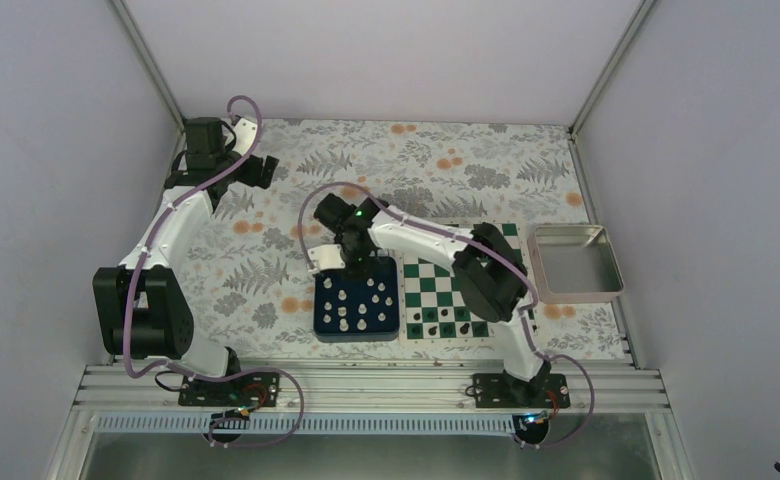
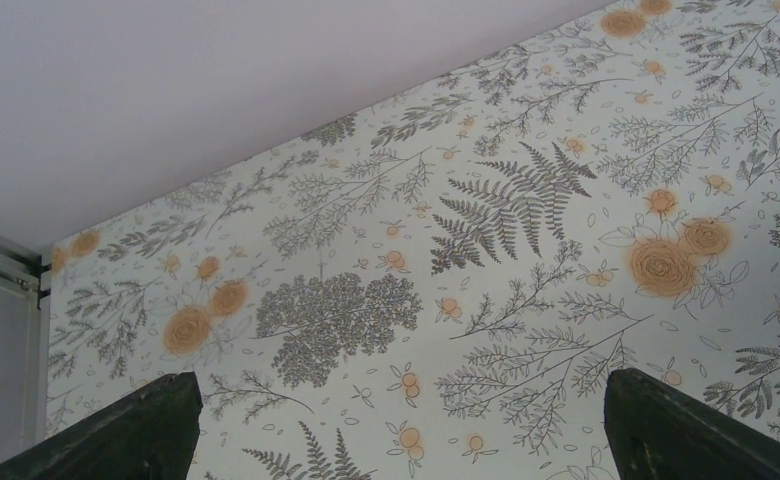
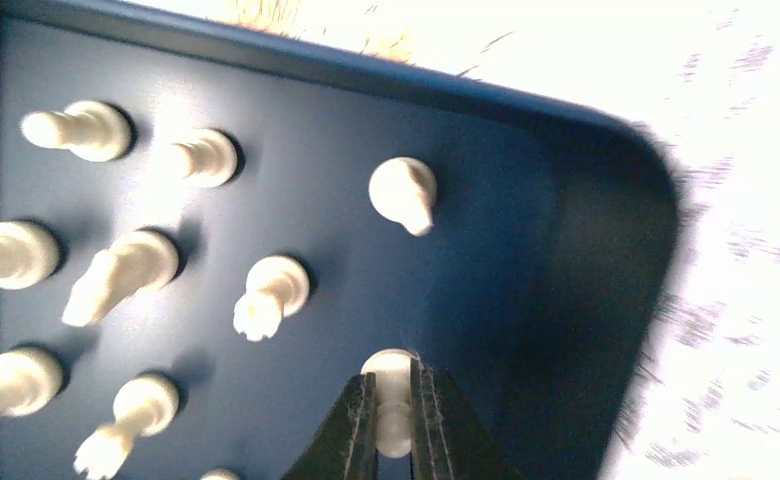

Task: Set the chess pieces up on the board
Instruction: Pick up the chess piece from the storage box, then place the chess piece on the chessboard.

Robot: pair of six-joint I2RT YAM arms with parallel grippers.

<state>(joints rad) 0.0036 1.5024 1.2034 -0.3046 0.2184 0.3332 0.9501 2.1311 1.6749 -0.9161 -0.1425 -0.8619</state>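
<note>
One pale chess piece [image 3: 391, 362] is pinched at its stem between the two fingers of the right end effector [image 3: 393, 395], which is closed down to the width of that stem. It is at the corner of the blue tray [image 3: 526, 230], head towards the camera; I cannot tell whether it has left the floor. The other pale pieces [image 3: 271, 287] stand scattered in the same tray.

The step in hand, by my reading, is the pick-up of a white piece. The next move calls for a straight lift clear of its neighbours, then a carry rightwards to the board [image 1: 428, 285], just beside the tray.

Only the right wrist view shows the grip. The top view shows what it cannot: black pieces [image 1: 436, 320] along the board's near rows, so the far rows look like the destination — partly hidden under the arm. It also shows a metal tray [image 1: 571, 265] beyond the board.

The left end effector [image 2: 398, 385] is wide open and holds nothing, hanging over the bare floral bench [image 2: 486, 250] — well apart from the work.
</note>
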